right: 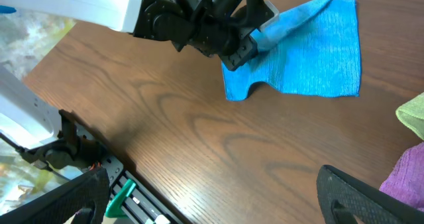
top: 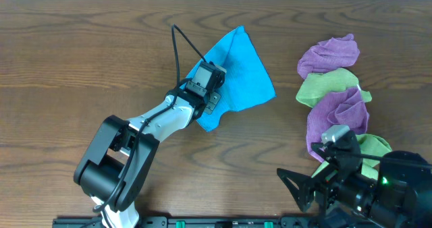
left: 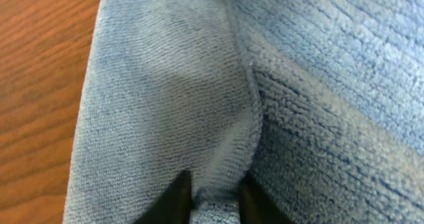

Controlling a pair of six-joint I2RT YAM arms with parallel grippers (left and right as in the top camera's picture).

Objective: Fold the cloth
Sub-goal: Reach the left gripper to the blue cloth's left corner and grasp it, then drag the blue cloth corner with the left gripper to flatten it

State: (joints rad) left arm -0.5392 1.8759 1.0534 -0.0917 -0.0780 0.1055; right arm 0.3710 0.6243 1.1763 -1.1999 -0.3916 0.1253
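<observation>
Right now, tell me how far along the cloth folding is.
Done: little. The blue cloth lies skewed on the table, with no neat fold showing. In hand: the left end effector is pinching the cloth's hem. Left: probably carrying that edge across and flattening it. The right end effector is open and away from the cloth.

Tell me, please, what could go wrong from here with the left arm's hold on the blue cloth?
The left fingers pinch only a narrow hem of the blue cloth, so it may slip out mid-fold. The cloth lies creased and skewed, so the fold may end up uneven.
</observation>
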